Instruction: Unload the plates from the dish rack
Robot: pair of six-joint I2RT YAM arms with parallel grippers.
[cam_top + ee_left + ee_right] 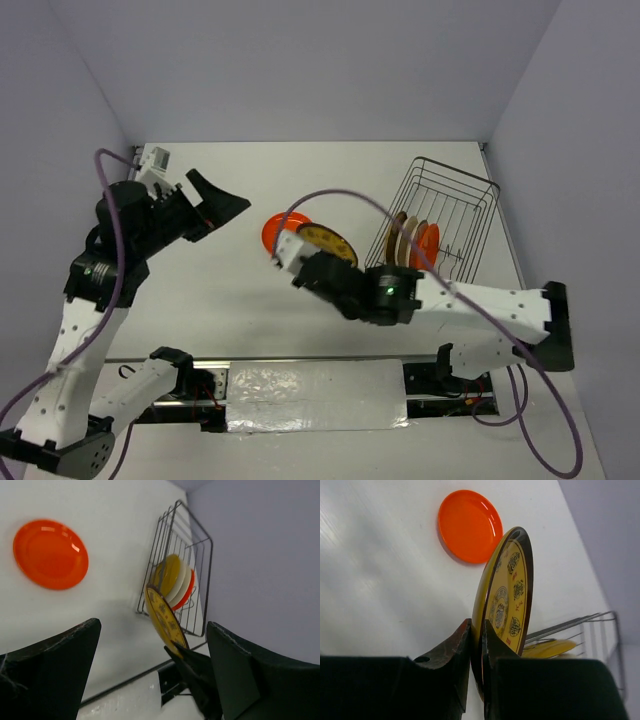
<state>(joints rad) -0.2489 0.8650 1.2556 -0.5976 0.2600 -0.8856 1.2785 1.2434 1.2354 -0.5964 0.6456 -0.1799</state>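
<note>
Glossy orange plate (469,526); wire rack (189,560)

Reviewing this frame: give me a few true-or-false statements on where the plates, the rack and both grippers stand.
1. The right gripper is shut on the patterned plate. True.
2. The dish rack is empty. False: several plates stand in it.
3. An orange plate lies flat on the table, outside the rack. True.
4. The left gripper holds a plate. False: it is open and holds nothing.
5. The patterned plate lies flat on the table. False: it is held on edge by its rim in the right gripper.
</note>
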